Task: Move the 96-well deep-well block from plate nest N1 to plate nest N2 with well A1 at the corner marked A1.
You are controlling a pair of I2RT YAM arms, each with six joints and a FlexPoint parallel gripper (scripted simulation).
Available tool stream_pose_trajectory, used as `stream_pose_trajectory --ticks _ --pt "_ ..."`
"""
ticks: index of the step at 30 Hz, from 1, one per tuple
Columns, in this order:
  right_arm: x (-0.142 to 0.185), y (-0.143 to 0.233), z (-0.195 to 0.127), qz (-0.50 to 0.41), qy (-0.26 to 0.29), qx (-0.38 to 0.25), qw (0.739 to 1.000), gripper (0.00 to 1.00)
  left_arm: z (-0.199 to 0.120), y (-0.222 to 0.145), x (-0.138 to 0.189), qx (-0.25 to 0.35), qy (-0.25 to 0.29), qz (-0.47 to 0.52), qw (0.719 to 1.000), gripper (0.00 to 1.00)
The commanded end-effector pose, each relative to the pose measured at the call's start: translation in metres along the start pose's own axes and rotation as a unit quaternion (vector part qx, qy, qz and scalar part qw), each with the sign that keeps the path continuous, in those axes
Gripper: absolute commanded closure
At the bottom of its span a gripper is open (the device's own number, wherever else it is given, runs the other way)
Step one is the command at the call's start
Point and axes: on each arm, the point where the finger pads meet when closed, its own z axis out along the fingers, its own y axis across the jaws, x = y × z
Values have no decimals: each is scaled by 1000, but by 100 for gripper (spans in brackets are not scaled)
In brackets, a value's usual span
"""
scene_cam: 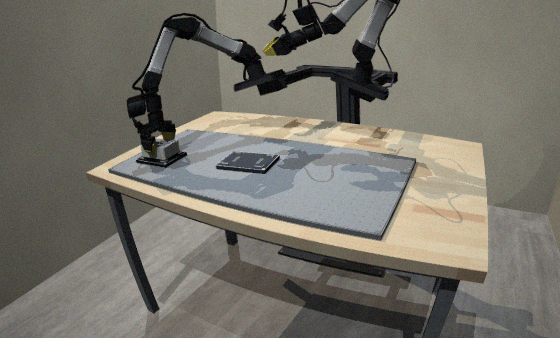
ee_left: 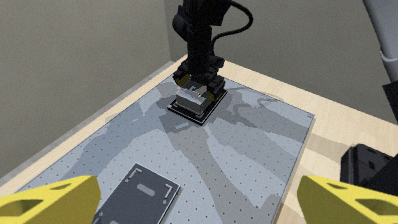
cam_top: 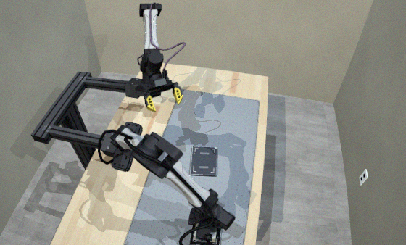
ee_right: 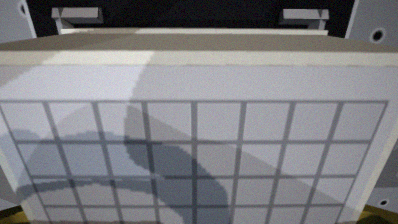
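The pale deep-well block (scene_cam: pixel 167 149) (ee_left: pixel 191 102) (ee_right: pixel 220 122) sits in the black nest N1 (scene_cam: pixel 180 158) (ee_left: pixel 204 120) (ee_right: pixel 190 15) at one end of the perforated board. My right gripper (scene_cam: pixel 159 141) (ee_left: pixel 198 95) points down over it, fingers on both sides across the block's short width, shut on it as far as I can tell; the contact faces are hidden. The block's A1 corner cannot be made out. The nest N2 (cam_top: pixel 204 160) (scene_cam: pixel 252 162) (ee_left: pixel 132 204), a dark plate with corner locators, is empty. My left gripper (cam_top: pixel 165 106) (scene_cam: pixel 269 48) (ee_left: pixel 199 184) is open and empty, high above the table's rear edge.
The grey perforated board (cam_top: pixel 235 119) (scene_cam: pixel 360 210) (ee_left: pixel 245 175) carries both nests on the wooden table (cam_top: pixel 262 119) (scene_cam: pixel 455 245). The black arm stand (cam_top: pixel 63 105) (scene_cam: pixel 347 100) is behind it. In the top view the right arm (cam_top: pixel 188 186) reaches across the board, beside N2.
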Motion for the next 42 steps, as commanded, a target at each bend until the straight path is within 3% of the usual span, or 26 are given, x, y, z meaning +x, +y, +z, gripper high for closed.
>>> stream_pose_trajectory --ticks 1,9,13,17,19,25,28,33,42 --pt "-5 6 -39 3 -15 -10 1000 25 -4 -2 -7 7 -15 4 1000 0" --pt "28 4 -68 17 -20 -20 999 25 -7 2 -4 -5 1 -6 1000 0" --pt "50 7 -70 31 -24 -34 999 25 -14 4 5 -20 32 -19 999 0" --pt "94 2 -70 44 -21 -37 998 25 -33 7 19 -47 76 -33 995 0" --pt "94 2 -70 44 -21 -37 998 25 -33 7 19 -47 76 -33 995 0" --pt "192 -20 -62 33 -6 -16 999 25 -83 17 32 -99 118 -47 987 0" --pt "237 -39 -55 14 0 8 1000 25 -109 24 31 -118 115 -51 985 0" --pt "298 -37 -57 -7 5 -9 1000 25 -146 38 37 -141 104 -53 983 0" --pt "340 -42 -40 -34 2 -15 999 25 -172 49 35 -145 75 -62 985 0"
